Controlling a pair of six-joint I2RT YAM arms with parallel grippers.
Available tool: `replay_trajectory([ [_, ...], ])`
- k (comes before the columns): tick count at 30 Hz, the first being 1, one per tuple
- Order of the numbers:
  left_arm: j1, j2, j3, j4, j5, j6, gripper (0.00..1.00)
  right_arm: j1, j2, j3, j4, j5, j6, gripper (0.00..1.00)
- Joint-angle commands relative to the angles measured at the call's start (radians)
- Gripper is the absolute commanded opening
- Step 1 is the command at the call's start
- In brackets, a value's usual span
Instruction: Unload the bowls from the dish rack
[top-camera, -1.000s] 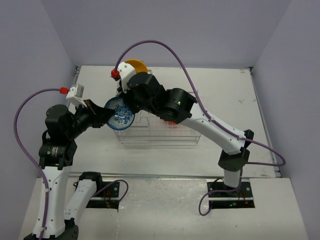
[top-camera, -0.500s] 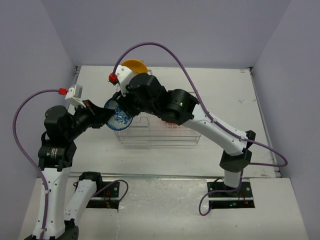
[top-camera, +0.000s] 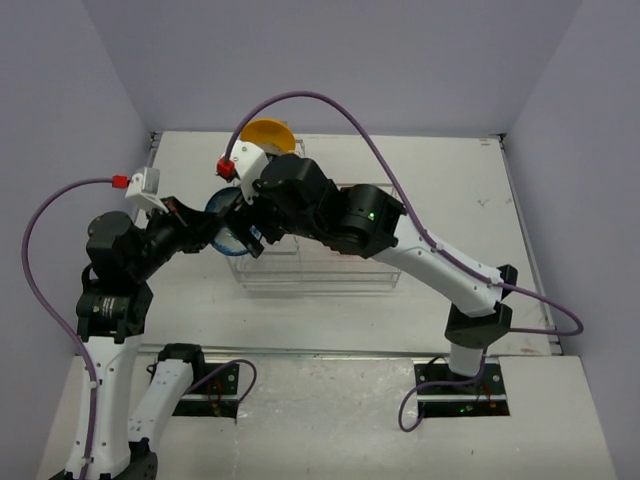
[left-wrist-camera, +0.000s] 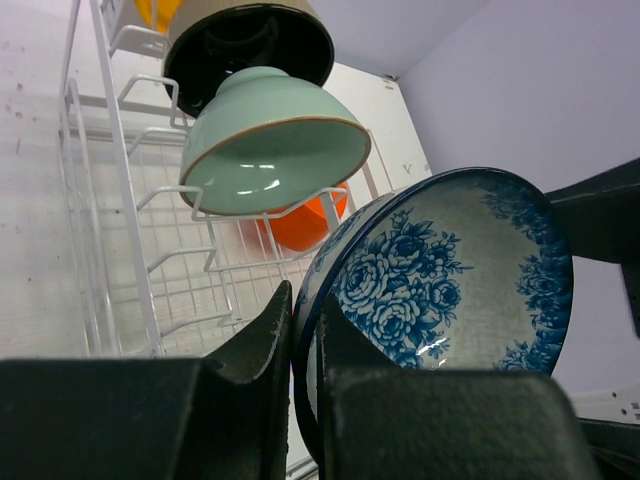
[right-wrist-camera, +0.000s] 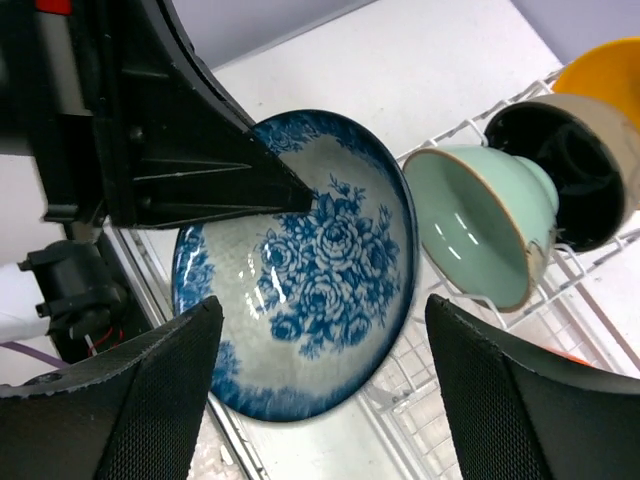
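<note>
My left gripper (left-wrist-camera: 305, 320) is shut on the rim of the blue-and-white patterned bowl (left-wrist-camera: 440, 270), holding it on edge beside the left end of the dish rack (left-wrist-camera: 90, 200). My right gripper (right-wrist-camera: 325, 330) is open, its fingers spread wide on either side of that bowl (right-wrist-camera: 310, 270) without touching it. In the rack's slots stand the mint green bowl (left-wrist-camera: 270, 150), the black bowl (left-wrist-camera: 250, 45) and, farthest back, the yellow bowl (top-camera: 270, 133). The orange-red bowl (left-wrist-camera: 305, 222) lies in the low basket. From above, the right gripper (top-camera: 250, 225) hides most of the held bowl (top-camera: 218, 205).
The rack (top-camera: 320, 270) sits mid-table with the right arm stretched over it. White table surface lies to the rack's left, right and front. Purple walls close in the back and both sides. Cables loop above both arms.
The right gripper has opened and let go of the blue-and-white bowl, which stays in the left gripper. The right wrist has shifted slightly toward the front.
</note>
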Motion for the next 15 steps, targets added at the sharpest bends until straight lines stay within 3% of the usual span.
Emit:
replay_trajectory([
  [1, 0.001, 0.001, 0.054, 0.074, -0.048, 0.006, 0.0, 0.015, -0.134, 0.041, 0.009, 0.072, -0.005, 0.82],
  [9, 0.001, 0.004, 0.218, -0.051, -0.219, 0.055, 0.0, 0.017, -0.362, -0.092, 0.088, 0.286, -0.017, 0.9],
  [15, 0.001, 0.024, 0.276, -0.136, -0.502, 0.037, 0.0, 0.014, -0.424, -0.261, 0.072, 0.337, 0.022, 0.94],
])
